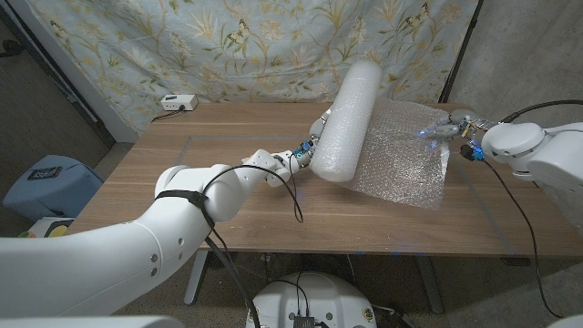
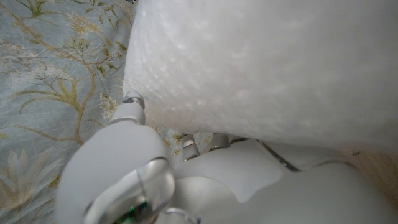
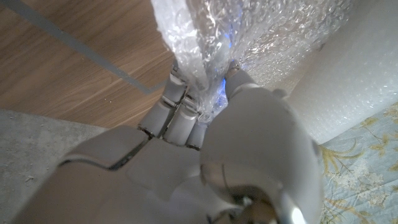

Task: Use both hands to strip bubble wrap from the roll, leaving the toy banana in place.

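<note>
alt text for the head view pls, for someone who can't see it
A white robot's left hand grips a tilted bubble wrap roll over a wooden table, while its right hand pinches the far edge of the unrolled sheet. A floral curtain hangs behind, with a small white box at the table's back edge.

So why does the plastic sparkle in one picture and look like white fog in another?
Right wrist view: the loose bubble wrap sheet glints with a blue glow near the right robot hand. Left wrist view: the roll sits so close it blurs soft white. Head view: even, sharp light.
</note>
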